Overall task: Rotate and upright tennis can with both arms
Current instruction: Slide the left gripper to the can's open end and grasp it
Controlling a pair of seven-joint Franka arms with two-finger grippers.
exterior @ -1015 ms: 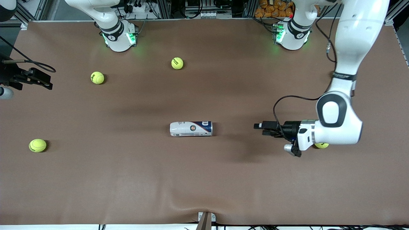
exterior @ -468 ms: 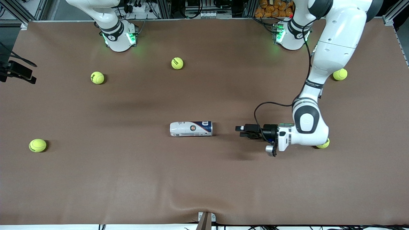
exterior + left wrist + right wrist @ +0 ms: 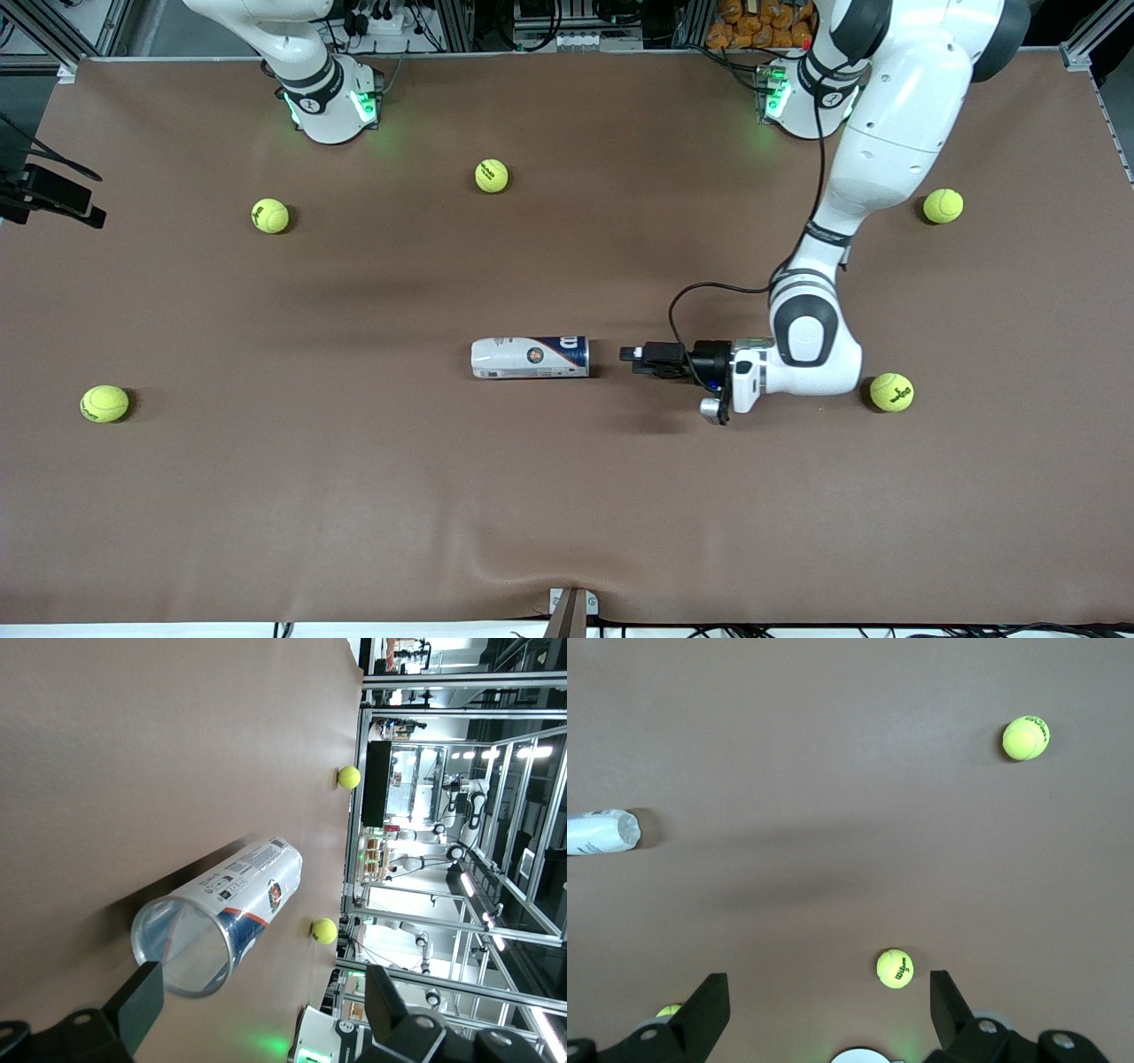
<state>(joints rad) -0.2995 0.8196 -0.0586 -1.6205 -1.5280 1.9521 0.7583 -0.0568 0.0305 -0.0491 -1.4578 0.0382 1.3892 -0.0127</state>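
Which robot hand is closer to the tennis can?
Left. The left gripper sits beside the tennis can, facing its open end. The right gripper waits at the table's edge.

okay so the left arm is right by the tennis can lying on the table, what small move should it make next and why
Probably ease the left claw a little farther toward the can. The can lies on its side, its open end facing the claw, whose fingers stand open and short of it. The right claw waits, open, at the right arm's end of the table.

Open right gripper (image 3: 824,1014) over tennis balls (image 3: 895,968).
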